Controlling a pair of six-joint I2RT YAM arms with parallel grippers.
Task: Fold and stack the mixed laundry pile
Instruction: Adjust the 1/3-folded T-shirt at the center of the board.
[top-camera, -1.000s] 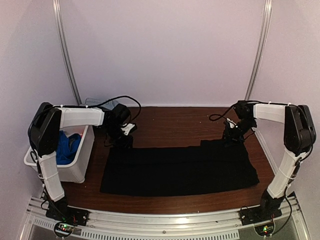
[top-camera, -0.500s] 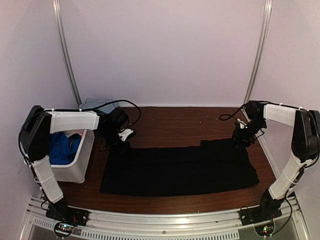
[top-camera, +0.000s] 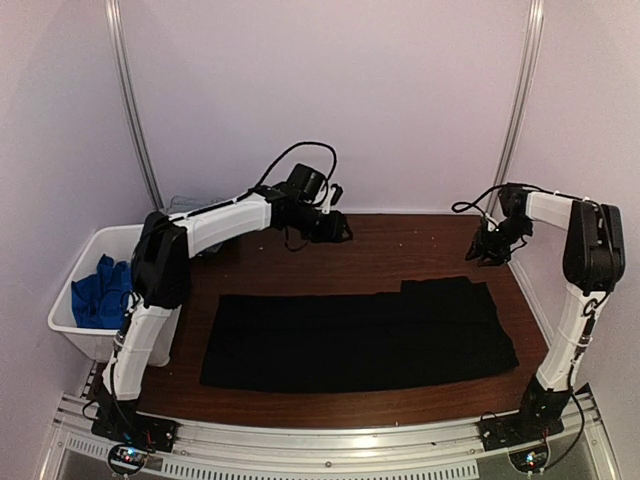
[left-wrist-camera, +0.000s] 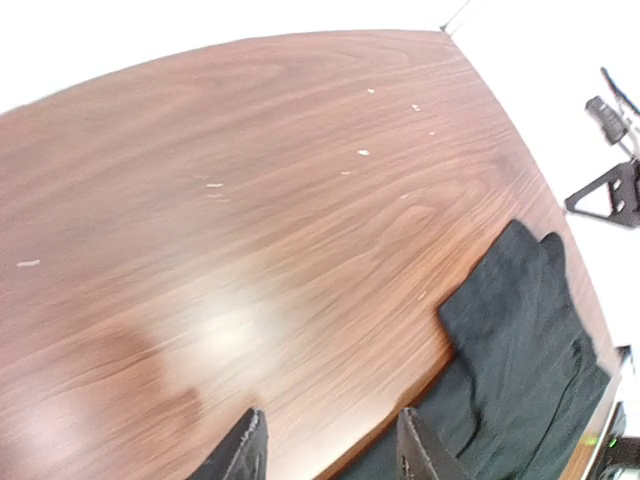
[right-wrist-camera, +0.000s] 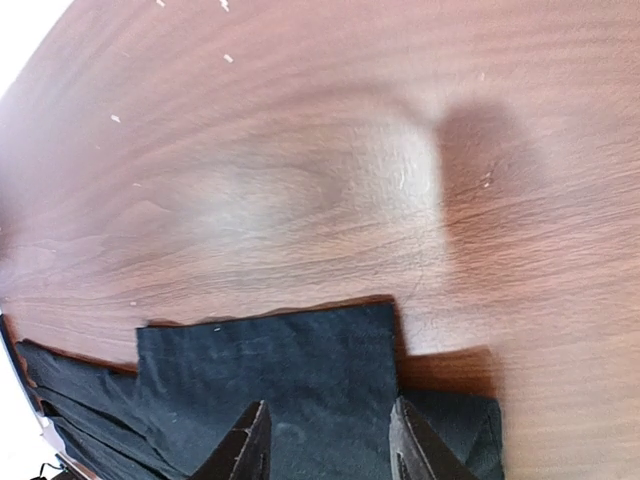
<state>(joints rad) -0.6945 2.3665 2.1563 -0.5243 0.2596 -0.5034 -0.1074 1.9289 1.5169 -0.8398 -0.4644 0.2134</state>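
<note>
Orientation: black cloth (top-camera: 360, 335) runs 9-to-3, at 7 o'clock from your nearer right gripper (top-camera: 487, 254); it and left gripper (top-camera: 342, 234) gape empty.

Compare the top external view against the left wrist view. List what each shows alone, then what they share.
Only the top external view shows the white bin at the left with royal-blue fabric in it, the full outline of the black cloth lying flat, and the right gripper over the far right of the table.

Only the left wrist view shows the left gripper close up, its fingertips apart with nothing between them.

Both show the black cloth and the bare brown table.
</note>
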